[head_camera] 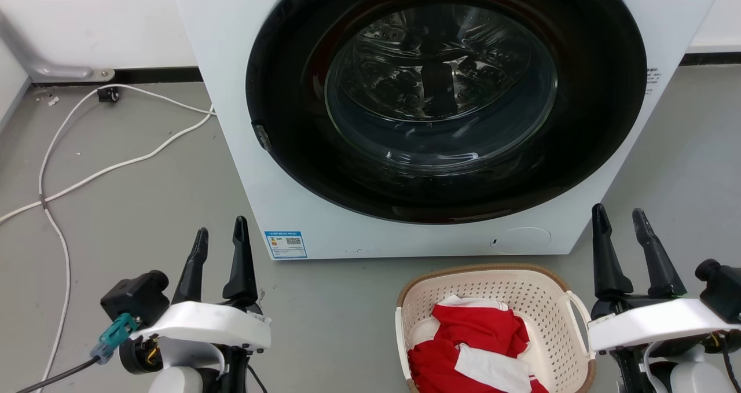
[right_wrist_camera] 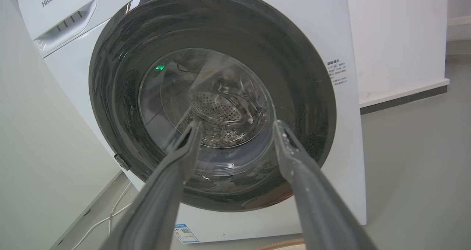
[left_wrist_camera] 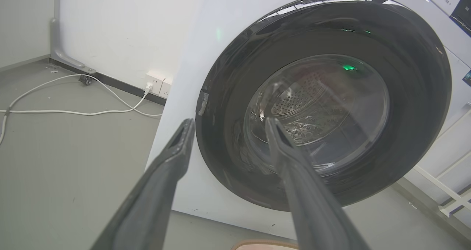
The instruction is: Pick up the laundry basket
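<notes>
Your task's thing, the cream perforated plastic oval laundry basket (head_camera: 532,300) with its brown woven-look rim, stands on the grey floor (head_camera: 145,208) just in front of the white front-loading washer (head_camera: 278,167), a red-and-white garment (head_camera: 469,335) heaped inside; the pick-up, by all appearances, is not yet begun. Your left jaws stand released and empty, well apart from the basket on its left; your right jaws, likewise spread and holding nothing, hover near its right loop handle (head_camera: 579,318), apparently clear of it. Both pairs point at the washer's dark round door (head_camera: 446,202), not at the basket; by this reading everything is left: reaching the handles, closing, lifting.
</notes>
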You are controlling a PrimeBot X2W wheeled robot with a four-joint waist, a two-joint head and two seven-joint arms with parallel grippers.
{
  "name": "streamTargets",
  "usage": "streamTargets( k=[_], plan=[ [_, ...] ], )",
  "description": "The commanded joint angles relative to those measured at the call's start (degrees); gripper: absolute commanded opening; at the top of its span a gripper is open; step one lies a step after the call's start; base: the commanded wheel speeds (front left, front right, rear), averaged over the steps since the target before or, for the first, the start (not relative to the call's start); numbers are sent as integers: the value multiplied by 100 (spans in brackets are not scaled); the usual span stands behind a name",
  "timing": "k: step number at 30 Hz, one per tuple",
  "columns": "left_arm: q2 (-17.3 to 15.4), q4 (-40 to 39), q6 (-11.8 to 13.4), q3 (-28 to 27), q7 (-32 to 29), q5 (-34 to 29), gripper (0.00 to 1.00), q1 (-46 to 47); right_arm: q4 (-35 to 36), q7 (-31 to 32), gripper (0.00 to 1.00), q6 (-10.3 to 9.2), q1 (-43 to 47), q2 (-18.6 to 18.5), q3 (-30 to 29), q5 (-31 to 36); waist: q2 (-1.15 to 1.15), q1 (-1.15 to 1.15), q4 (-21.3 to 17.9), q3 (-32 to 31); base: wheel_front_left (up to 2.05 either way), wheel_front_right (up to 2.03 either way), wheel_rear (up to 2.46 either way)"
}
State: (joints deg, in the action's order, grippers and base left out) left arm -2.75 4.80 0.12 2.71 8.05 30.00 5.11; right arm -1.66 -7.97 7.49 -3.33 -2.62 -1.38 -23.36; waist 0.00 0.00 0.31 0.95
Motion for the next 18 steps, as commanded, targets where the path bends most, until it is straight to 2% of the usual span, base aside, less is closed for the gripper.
streamTargets(
  k=[1,18],
  plan=[
    [-33,-88,35,31,54,-190,100,139,94,-59,100,1,14,-26,-5,192,0,0,-1,1,0,0,0],
    [-141,-95,272,340,293,-1229,100,150,175,-295,100,1,48,-30,-33,1260,0,0,15,5,0,0,0]
  ],
)
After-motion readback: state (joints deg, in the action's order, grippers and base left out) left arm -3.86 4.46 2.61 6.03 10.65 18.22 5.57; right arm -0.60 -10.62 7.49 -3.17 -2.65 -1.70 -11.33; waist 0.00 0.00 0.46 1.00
